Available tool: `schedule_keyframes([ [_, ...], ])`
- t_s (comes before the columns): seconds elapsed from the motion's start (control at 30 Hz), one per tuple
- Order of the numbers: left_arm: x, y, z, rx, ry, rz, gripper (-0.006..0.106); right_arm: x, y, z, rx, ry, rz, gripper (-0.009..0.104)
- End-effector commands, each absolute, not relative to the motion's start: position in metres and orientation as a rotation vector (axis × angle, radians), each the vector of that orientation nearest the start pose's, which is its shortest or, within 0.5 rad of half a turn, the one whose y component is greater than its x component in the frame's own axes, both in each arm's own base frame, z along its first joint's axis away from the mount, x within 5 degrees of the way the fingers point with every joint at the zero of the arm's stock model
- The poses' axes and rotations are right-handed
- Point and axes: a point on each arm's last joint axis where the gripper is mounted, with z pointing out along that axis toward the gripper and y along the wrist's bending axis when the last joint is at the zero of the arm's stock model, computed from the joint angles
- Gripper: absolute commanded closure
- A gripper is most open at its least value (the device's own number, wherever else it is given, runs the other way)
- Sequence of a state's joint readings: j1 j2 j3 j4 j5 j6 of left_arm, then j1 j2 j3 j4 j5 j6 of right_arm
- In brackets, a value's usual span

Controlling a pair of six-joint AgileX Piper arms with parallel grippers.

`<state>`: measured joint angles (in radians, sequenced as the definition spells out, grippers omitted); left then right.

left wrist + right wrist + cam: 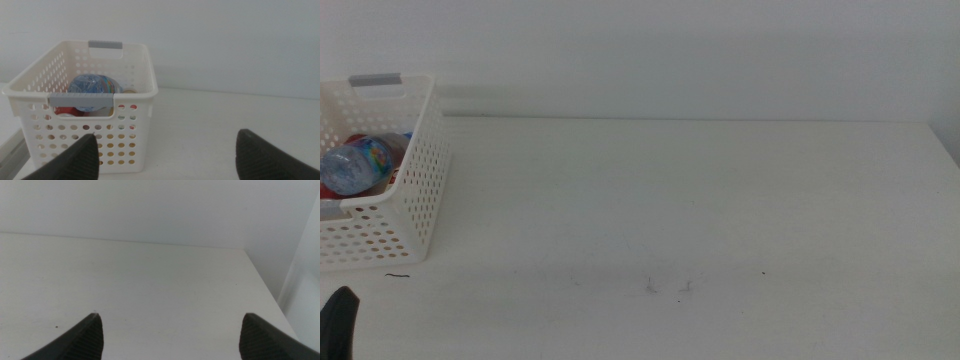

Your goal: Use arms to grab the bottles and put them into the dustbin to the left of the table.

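Bin [415,190]: white plastic basket, rectangular, walls pierced with rows of round holes, a grey strip on the rim at each short end. It stands on the desk [700,200] at its 9 o'clock edge in the middle view, cut off there by the picture's side.

Contents: water bottle [355,165], clear and crinkled, with a blue and multicoloured label, lying on its side on top. Under it shows a bit of red, probably the can [65,111], seen through the handle slot in my left wrist view. A small tan patch [130,91] beside the bottle may be the tea bottle; I cannot tell. Caps are not visible in any view.

Desk: flat, white, a few small dark scuffs toward 6 o'clock in the middle view.

My left tool [167,152]: jaws spread wide, gripping nothing, facing the bin's near short wall, near it but apart. In the middle view only a dark tip of it shows at 7 o'clock, at the bottom edge, just below the bin.

My right tool [170,335]: jaws spread wide, nothing between them, over bare desk near the corner away from the bin. The middle view does not show it at all.

View differences: only the left wrist view shows both grey strips whole; the middle view shows the bin's long side.
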<state>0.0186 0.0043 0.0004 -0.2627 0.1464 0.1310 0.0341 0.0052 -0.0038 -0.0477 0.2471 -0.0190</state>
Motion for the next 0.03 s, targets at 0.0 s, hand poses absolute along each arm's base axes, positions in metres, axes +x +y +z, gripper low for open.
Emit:
schedule_keyframes([
  [0.0, 0.0564, -0.0022, 0.201, -0.102, 1.616, -0.123, 0.007, 0.0555, 0.0005, 0.1917, -0.076, 1.718, -0.041, 0.002],
])
